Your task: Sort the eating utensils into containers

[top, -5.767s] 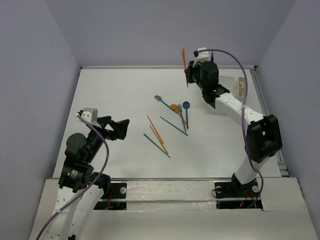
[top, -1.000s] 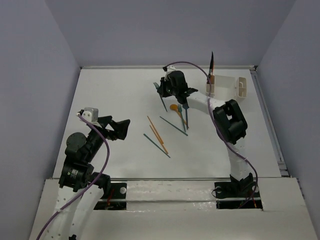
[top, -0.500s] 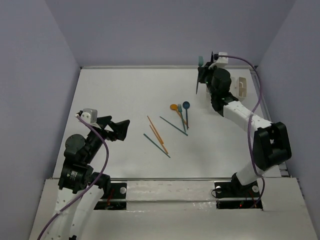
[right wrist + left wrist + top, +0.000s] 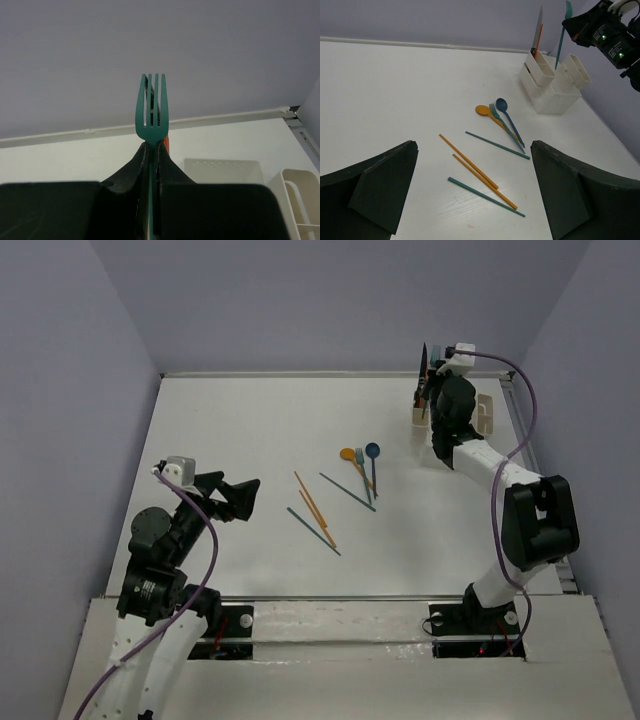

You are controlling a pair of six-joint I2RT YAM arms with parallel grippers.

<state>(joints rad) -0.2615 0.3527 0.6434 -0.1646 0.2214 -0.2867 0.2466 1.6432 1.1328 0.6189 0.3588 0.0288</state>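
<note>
My right gripper (image 4: 152,145) is shut on a teal fork (image 4: 152,107), held upright with its tines up. In the left wrist view the right gripper (image 4: 580,31) holds that fork (image 4: 561,30) just above the white caddy (image 4: 552,95). A grey-bladed knife (image 4: 539,22) and an orange utensil (image 4: 537,42) stand in the caddy's left cup. On the table lie an orange spoon (image 4: 347,454), a blue spoon (image 4: 372,451), a teal fork (image 4: 362,470), two orange chopsticks (image 4: 312,502) and two teal chopsticks (image 4: 347,492). My left gripper (image 4: 235,498) hovers open at the near left, away from them.
The caddy (image 4: 485,415) stands at the back right corner, partly hidden by the right arm in the top view. A metal rail (image 4: 535,480) runs along the table's right edge. Grey walls close in the back and both sides.
My right gripper has carried the teal fork from the table's middle, up and to the right, to just over the caddy. The left arm has not moved.
</note>
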